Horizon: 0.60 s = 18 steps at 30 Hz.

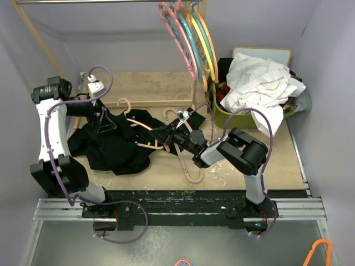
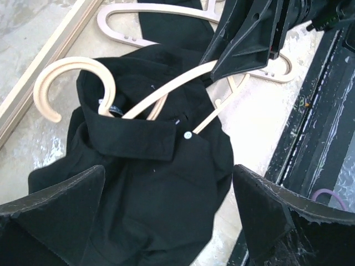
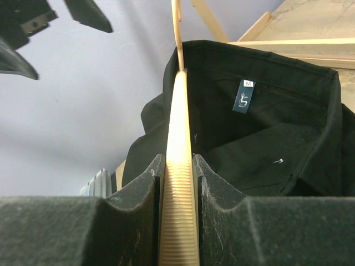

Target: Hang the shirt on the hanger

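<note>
The black shirt (image 1: 111,147) lies crumpled on the table at the left. The cream hanger (image 1: 126,104) lies across its collar, with the hook toward the wooden frame. In the left wrist view the hook (image 2: 72,72) comes out of the collar of the shirt (image 2: 155,183) and one hanger arm runs right over the fabric, the other is inside the shirt. My right gripper (image 1: 163,136) is shut on one hanger arm (image 3: 178,210), with the shirt's open collar (image 3: 266,138) just beyond. My left gripper (image 1: 104,123) is open and empty above the shirt (image 2: 169,216).
A pinkish-tan hanger (image 1: 191,163) lies on the table under the right arm. Pink, teal, yellow and orange hangers (image 1: 191,33) hang from the rail. A green basket (image 1: 222,113) holds white cloth (image 1: 260,83). A wooden rack frame (image 1: 144,102) borders the back.
</note>
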{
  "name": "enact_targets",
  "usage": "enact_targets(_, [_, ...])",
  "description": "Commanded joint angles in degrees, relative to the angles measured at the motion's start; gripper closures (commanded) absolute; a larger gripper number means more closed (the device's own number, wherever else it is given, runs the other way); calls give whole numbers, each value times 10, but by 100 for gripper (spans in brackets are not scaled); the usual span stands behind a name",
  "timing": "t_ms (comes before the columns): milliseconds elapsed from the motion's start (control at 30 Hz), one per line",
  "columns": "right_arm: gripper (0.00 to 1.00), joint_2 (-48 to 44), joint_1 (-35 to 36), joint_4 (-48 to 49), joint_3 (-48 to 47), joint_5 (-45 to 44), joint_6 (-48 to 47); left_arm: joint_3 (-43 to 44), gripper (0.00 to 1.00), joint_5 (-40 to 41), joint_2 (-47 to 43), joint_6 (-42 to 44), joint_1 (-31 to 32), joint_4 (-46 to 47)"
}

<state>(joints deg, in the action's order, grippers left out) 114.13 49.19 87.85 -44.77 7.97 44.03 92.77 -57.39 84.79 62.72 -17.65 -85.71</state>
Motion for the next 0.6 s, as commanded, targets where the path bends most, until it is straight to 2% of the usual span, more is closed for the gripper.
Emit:
enact_targets(0, [100, -3, -7, 215, -19, 25, 0, 17, 0, -60, 58, 127, 2, -30])
enact_targets(133, [100, -1, -8, 216, -22, 34, -3, 65, 5, -49, 135, 105, 8, -30])
enact_targets(267, [100, 0, -9, 216, -27, 40, -6, 80, 6, -48, 176, 138, 9, -30])
enact_targets(400, [100, 1, -13, 215, -32, 40, -6, 110, 7, -48, 221, 129, 12, -30])
enact_targets(567, [100, -5, -16, 207, -38, 41, -8, 91, 19, -51, 243, 138, 28, -30])
